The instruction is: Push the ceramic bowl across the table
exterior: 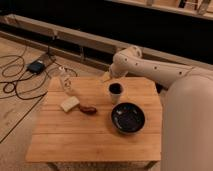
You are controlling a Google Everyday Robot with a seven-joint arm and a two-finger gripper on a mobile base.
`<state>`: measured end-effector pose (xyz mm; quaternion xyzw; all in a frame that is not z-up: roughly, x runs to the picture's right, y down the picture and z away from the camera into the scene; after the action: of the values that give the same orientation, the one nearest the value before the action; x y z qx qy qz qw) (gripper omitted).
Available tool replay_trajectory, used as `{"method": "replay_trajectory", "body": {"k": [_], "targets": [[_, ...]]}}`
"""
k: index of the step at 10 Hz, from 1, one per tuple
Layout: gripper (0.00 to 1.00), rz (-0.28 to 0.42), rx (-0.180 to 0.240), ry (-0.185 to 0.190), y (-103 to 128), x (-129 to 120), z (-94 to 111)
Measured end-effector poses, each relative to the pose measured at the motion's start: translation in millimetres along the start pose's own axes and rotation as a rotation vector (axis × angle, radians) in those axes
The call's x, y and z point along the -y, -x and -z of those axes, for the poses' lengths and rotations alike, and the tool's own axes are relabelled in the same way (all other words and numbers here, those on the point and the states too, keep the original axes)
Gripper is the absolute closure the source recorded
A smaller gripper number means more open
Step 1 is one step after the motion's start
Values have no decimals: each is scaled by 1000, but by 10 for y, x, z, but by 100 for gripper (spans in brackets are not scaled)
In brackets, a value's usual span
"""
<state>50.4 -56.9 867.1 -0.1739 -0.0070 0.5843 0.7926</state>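
Observation:
The ceramic bowl (128, 118), wide, round and glossy dark, sits on the right half of the light wooden table (75, 140), near its right edge. My gripper (106, 76) hangs at the end of the white arm, over the table's far edge. It is behind and to the left of the bowl and well apart from it. A small white cup (115, 91) with a dark inside stands between the gripper and the bowl.
A clear bottle (64, 80) stands at the table's far left. A pale block (69, 104) and a brown item (88, 109) lie left of the bowl. Cables and a black box (36, 66) lie on the floor at left. My white arm fills the right side.

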Motion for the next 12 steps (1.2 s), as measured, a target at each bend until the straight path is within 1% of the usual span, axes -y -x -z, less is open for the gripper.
{"method": "replay_trajectory", "body": {"k": [4,6,10,12], "targets": [[20,1,0,0,-2,0,0],[20,9,-8,-8,-61,1,31],[20,17,-24,-10,-276,-187,198],[20,20,-33,-9,-404,-341,314]]}}
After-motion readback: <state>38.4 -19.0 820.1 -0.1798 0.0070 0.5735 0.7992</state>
